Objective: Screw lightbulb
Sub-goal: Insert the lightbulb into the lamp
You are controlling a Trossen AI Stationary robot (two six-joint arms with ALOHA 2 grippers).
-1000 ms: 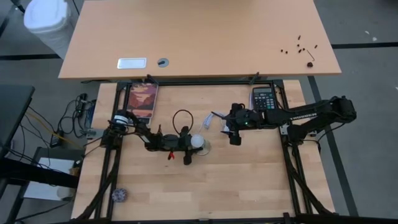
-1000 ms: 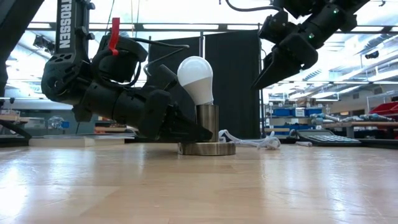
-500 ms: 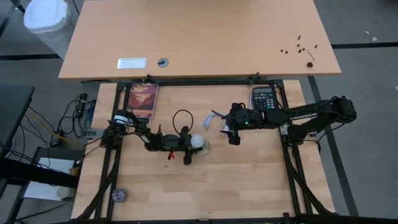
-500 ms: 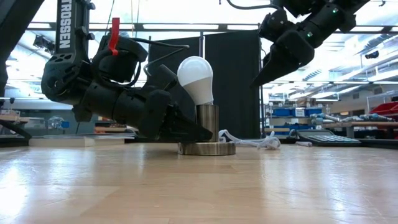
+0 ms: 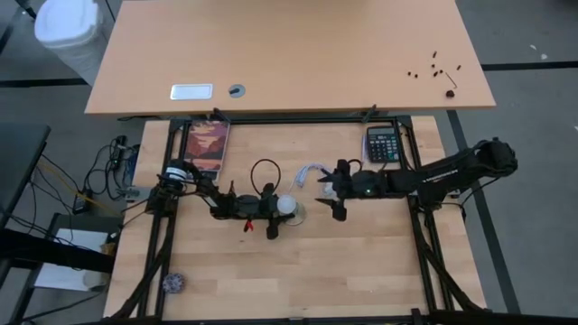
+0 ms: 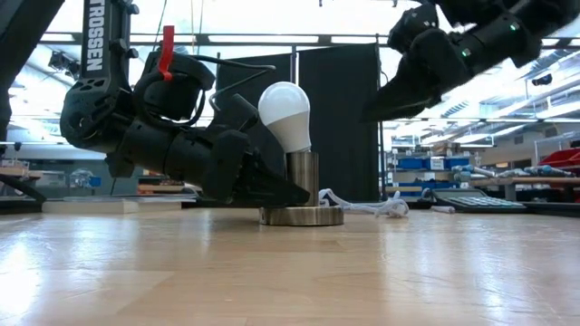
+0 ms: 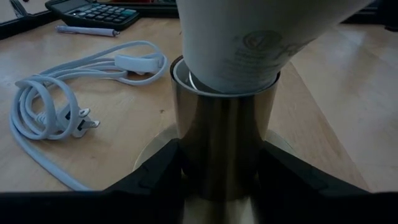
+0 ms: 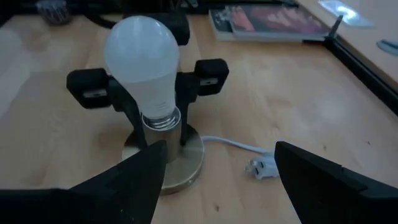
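The white lightbulb (image 6: 284, 113) stands with its base in the mouth of a brushed-metal socket (image 6: 304, 177) and leans a little off upright. The socket rests on its round foot (image 8: 188, 155) on the wooden table. My left gripper (image 5: 274, 209) lies low on the table, shut on the socket's barrel. My right gripper (image 8: 217, 180) hovers open to the right of the bulb and about level with the bulb's middle, pointing toward it with nothing between its fingers. My left gripper pinches the socket's upright barrel (image 7: 224, 149) between its two fingers (image 7: 155, 180), one on each side, low down near the foot. The fingers come in nearly level from the table's left. The socket stands upright with its foot on the table.
The socket's white cord and plug (image 7: 56, 118) lie coiled on the table behind the socket. A calculator (image 5: 383, 143) sits at the far right and a book (image 5: 208, 147) at the far left. A small ball (image 5: 173, 283) lies near the front left corner.
My right gripper has moved toward the table's near edge and a little toward the bulb, tipping its fingers up toward level and rolling slightly. Its fingers stay open. The bulb, the socket and my left gripper have kept still.
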